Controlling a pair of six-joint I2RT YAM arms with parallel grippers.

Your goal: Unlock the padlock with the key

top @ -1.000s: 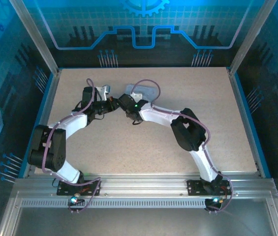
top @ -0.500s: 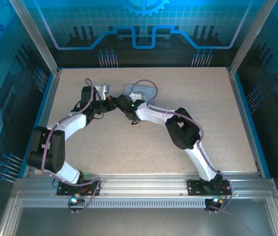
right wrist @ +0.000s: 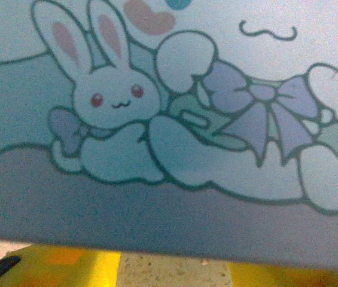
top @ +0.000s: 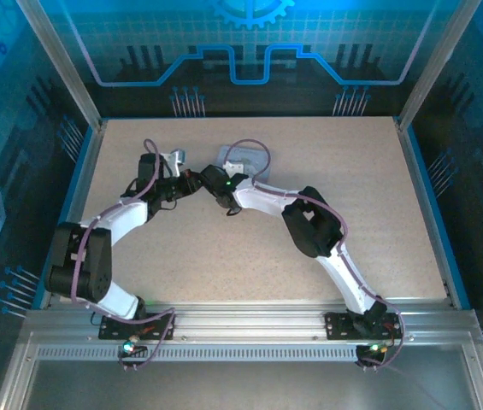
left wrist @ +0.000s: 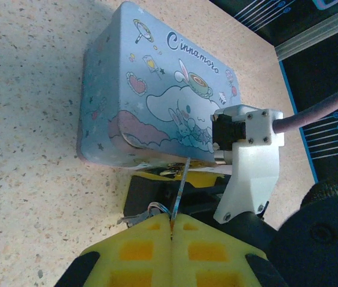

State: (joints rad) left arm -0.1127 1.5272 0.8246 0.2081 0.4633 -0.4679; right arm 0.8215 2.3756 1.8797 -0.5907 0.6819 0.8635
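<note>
Pinching, left gripper [left wrist: 171, 220]: jaws fully closed on the key, which sticks out of the seam between them.
Key [left wrist: 180, 185]: thin flat metal blade that is stiff, light and slick. It sits just short of the tin's near edge with its tip pointing that way. I judge it will twist in the grip if pushed off-axis, so I want the hold on the flat head, square to the blade.
Padlock [left wrist: 171, 171]: probably the small metallic glint against the tin's lower edge, just past the key tip, but too small for me to be sure. I expect it to be hard, light and apt to swing. Better taken by the blocky body than by the thin shackle.
Right gripper [right wrist: 174, 270]: yellow jaws stand apart with bare table between them. The tips are hidden by the tin, so I cannot tell whether they hold anything.
Tin [left wrist: 157, 101]: pale blue rectangular metal box with rounded corners and a glossy cartoon print. It lies flat.
Table [left wrist: 31, 179]: speckled beige, matte, flat.
</note>
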